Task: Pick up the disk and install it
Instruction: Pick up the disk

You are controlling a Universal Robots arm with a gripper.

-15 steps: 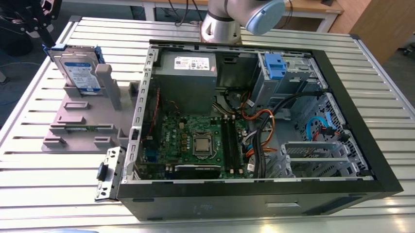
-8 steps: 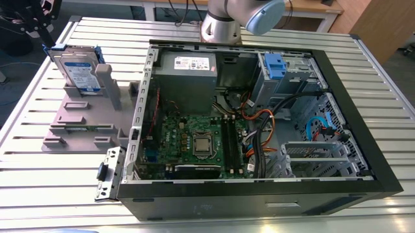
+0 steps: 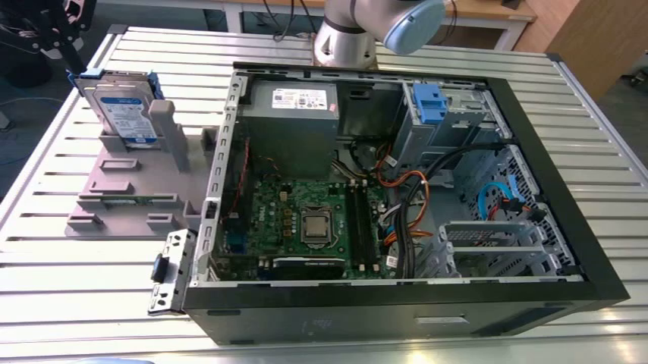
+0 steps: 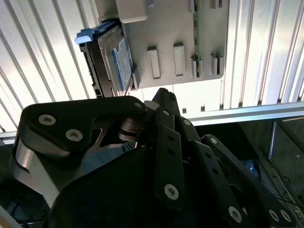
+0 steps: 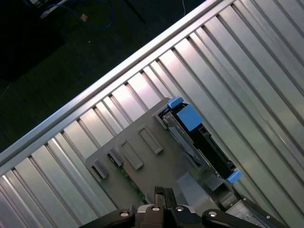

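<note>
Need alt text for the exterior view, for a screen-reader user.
The disk, silver with a blue bracket, stands on edge in a grey holder on a slatted metal table, at the exterior view's left of an open computer case. Inside the case are a motherboard, a grey power supply and a blue clip; the robot arm rises behind it.
</note>
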